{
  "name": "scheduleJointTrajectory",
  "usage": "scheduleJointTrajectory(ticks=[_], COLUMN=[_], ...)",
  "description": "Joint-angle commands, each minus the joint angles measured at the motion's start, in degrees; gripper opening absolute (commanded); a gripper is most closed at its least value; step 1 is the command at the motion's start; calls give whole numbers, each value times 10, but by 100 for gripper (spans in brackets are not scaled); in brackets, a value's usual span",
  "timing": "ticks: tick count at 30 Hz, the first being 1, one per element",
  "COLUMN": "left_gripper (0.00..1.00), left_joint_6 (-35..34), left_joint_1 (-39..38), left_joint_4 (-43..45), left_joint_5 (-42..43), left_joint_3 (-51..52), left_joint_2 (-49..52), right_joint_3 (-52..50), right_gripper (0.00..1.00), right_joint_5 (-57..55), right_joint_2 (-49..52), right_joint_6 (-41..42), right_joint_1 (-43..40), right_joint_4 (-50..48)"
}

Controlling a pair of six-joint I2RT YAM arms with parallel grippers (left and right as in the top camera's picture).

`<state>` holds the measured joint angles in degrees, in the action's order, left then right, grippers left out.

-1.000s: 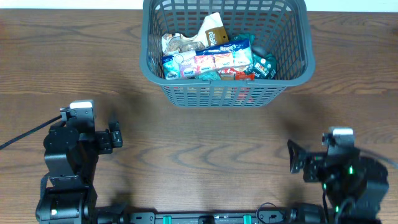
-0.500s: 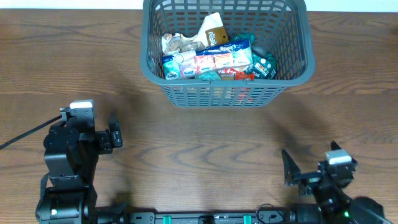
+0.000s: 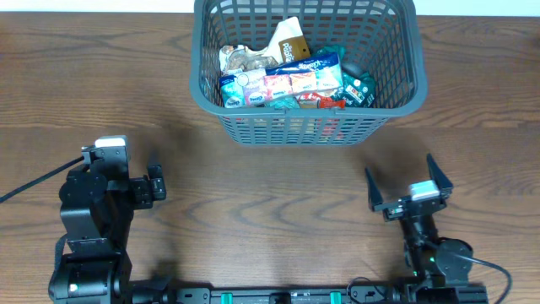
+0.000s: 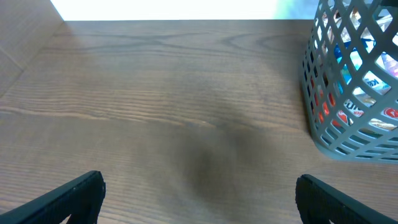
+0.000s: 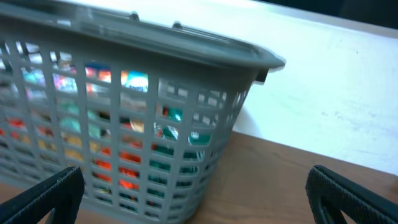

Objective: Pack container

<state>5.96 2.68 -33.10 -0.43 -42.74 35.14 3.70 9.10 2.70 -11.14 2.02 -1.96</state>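
The container [image 3: 297, 128] is a dark grey slotted basket at the back middle of the wooden table, with several colourful packets [image 3: 291, 80] lying inside. It also shows at the right edge of the left wrist view as the container [image 4: 339, 127], and it fills the left of the right wrist view as the container [image 5: 155, 43]. My left gripper [image 3: 155, 183] sits folded at the front left, open and empty, its fingers wide apart over bare wood [image 4: 199, 186]. My right gripper [image 3: 402, 174] stands open and empty in front of the basket's right corner, facing it [image 5: 194, 180].
A black cable [image 3: 29, 189] trails off the left edge beside the left arm. The arms' base rail [image 3: 278, 296] runs along the front edge. Behind the basket the table ends at a white surface [image 5: 336, 81].
The right arm has unfolded from the front right corner and swung forward and left, so its open gripper now points at the basket. The left arm has not moved.
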Motion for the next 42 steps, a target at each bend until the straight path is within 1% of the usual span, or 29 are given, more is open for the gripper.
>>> scheduleJointTrajectory(ticks=[1, 7, 12, 42], left_gripper=[99, 99, 99, 99], left_joint_6=[-5, -5, -5, -5], left_joint_1=[2, 2, 2, 2], left_joint_4=[2, 2, 2, 2], left_joint_5=[-3, -3, -3, -3], left_joint_3=[2, 2, 2, 2], left_joint_2=[0, 0, 0, 0], right_joint_3=[-33, -34, -34, -34], right_gripper=[99, 99, 99, 99], right_joint_5=[-9, -26, -46, -46], right_joint_2=[-25, -24, -24, -24], right_joint_6=[-48, -46, -41, -37], right_joint_1=[5, 7, 7, 7], right_joint_4=[-14, 60, 61, 58])
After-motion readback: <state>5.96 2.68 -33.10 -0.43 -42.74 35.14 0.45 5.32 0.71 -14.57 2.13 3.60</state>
